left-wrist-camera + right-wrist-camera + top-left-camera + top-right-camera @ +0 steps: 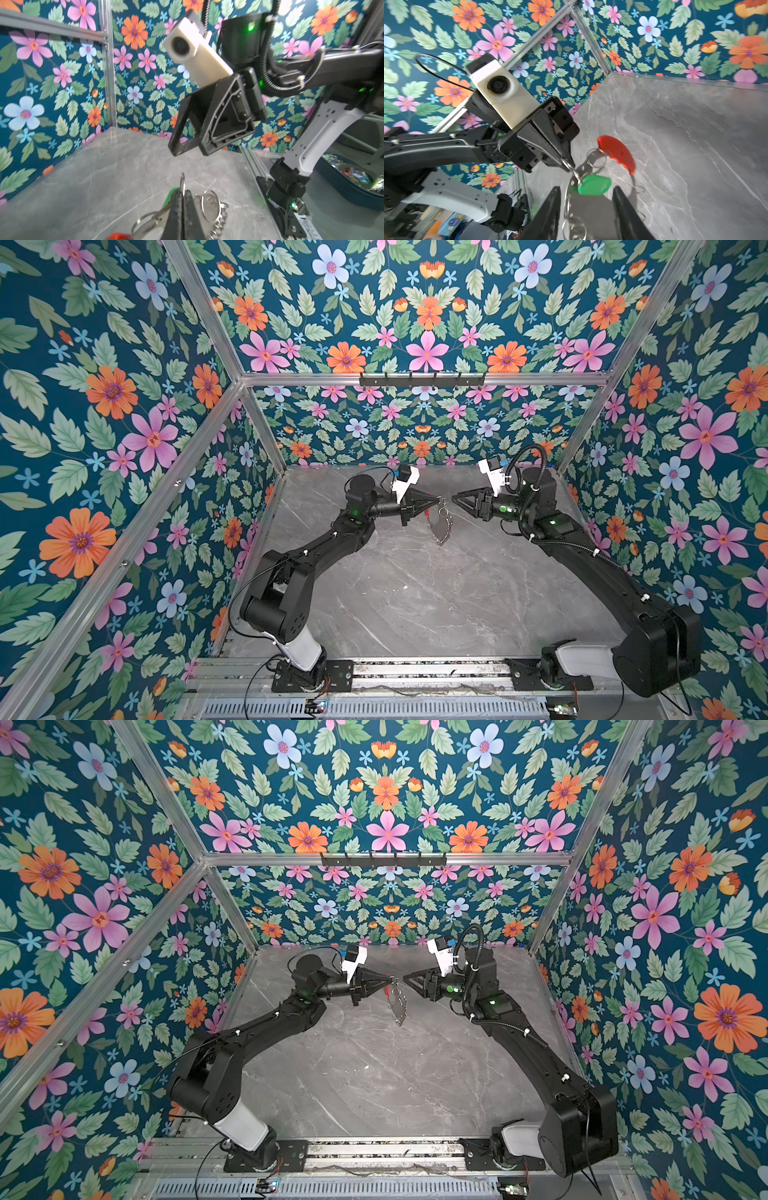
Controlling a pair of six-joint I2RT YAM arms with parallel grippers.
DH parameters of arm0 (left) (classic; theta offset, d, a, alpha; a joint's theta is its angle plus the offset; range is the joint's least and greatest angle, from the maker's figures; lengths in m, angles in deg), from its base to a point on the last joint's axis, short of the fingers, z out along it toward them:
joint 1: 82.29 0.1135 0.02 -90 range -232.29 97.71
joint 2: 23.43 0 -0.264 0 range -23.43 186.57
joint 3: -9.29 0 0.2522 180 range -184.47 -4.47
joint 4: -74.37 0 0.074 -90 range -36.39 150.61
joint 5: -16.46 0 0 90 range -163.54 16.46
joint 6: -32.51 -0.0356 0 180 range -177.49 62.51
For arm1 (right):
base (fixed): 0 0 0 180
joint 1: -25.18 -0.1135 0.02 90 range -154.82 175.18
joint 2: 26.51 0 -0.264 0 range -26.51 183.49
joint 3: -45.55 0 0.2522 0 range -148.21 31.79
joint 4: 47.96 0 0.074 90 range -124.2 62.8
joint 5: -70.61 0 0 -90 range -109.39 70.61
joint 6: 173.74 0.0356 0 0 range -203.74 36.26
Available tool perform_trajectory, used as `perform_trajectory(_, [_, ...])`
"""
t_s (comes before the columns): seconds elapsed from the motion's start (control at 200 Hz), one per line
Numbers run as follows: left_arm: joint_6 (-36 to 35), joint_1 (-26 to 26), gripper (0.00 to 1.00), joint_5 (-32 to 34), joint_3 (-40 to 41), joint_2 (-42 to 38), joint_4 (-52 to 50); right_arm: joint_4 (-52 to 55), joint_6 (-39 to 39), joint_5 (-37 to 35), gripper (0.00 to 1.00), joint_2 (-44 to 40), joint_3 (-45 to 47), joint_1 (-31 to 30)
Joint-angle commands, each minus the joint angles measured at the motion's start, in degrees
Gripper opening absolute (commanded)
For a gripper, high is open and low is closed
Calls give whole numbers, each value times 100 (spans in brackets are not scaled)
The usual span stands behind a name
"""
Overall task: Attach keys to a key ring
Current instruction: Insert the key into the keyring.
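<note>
My left gripper (pixel 183 192) is shut on a small silver ring of the key ring (pixel 209 204), held up above the table. From that pinch the flat grey plate hangs down with its small rings, seen in both top views (pixel 442 526) (pixel 397 1006). In the right wrist view the red plastic arc (pixel 616 153) and the green-headed key (pixel 593 185) hang just below the left fingertips (pixel 568 164). My right gripper (pixel 586 188) is open, nothing between its fingers, with the key's green head just past the tips. In a top view the two gripper tips nearly meet (pixel 455 497).
The grey marble table (pixel 415 593) lies bare below the hanging plate. Floral walls and aluminium frame posts close in the left, right and back. A black hook rail (pixel 422 380) sits high on the back frame. Both arm bases stand at the front edge.
</note>
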Motion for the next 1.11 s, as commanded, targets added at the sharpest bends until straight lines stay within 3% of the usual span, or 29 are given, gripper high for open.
perform_trajectory(0.0, [952,-3,0,-56,50,88,1596,-534,399,496,42,51,-28,0])
perform_trajectory(0.315, [1344,-3,0,-1,5,207,1997,-844,593,751,33,71,53,-12])
perform_trajectory(0.766, [1879,-7,0,5,-67,460,2602,-997,687,821,32,346,-197,-54])
perform_trajectory(0.961, [1889,-3,0,-4,-80,488,2615,-1049,702,838,25,430,-211,-56])
perform_trajectory(1.101, [1931,-3,0,-4,-120,537,2643,-1093,723,855,15,452,-219,-56])
